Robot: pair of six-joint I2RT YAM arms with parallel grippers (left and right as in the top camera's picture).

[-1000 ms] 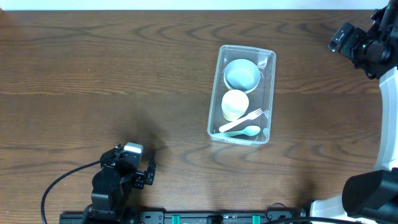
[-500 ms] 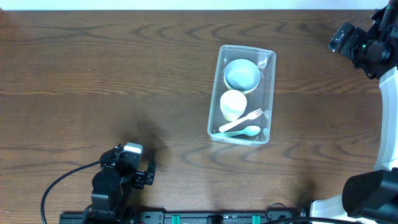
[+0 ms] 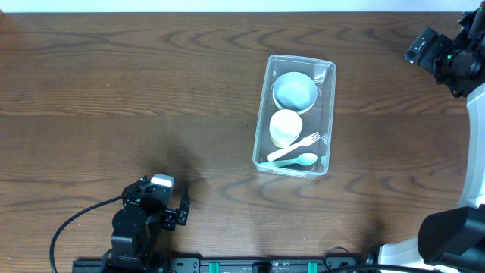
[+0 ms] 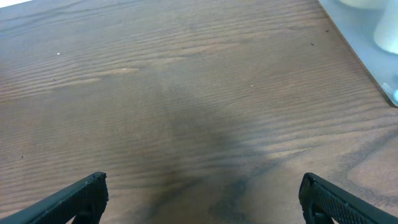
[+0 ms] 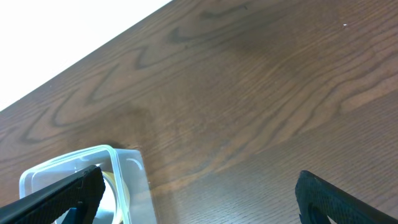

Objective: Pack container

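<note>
The left end effector (image 4: 202, 193) gapes wide over the counter (image 4: 186, 93). The right end effector (image 5: 199, 183) does likewise, with the container (image 5: 74, 159) off past one fingertip.

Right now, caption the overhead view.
Clear plastic rectangular container holding pale-blue bowl, white cup, white fork and teal spoon.

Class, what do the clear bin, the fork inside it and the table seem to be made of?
Bin: clear plastic, smooth; the wood shows through its walls. Fork: probably matte white plastic, uniformly pale. Table: dark brown wood or wood-look laminate; grain lines show, but which is unclear.
</note>
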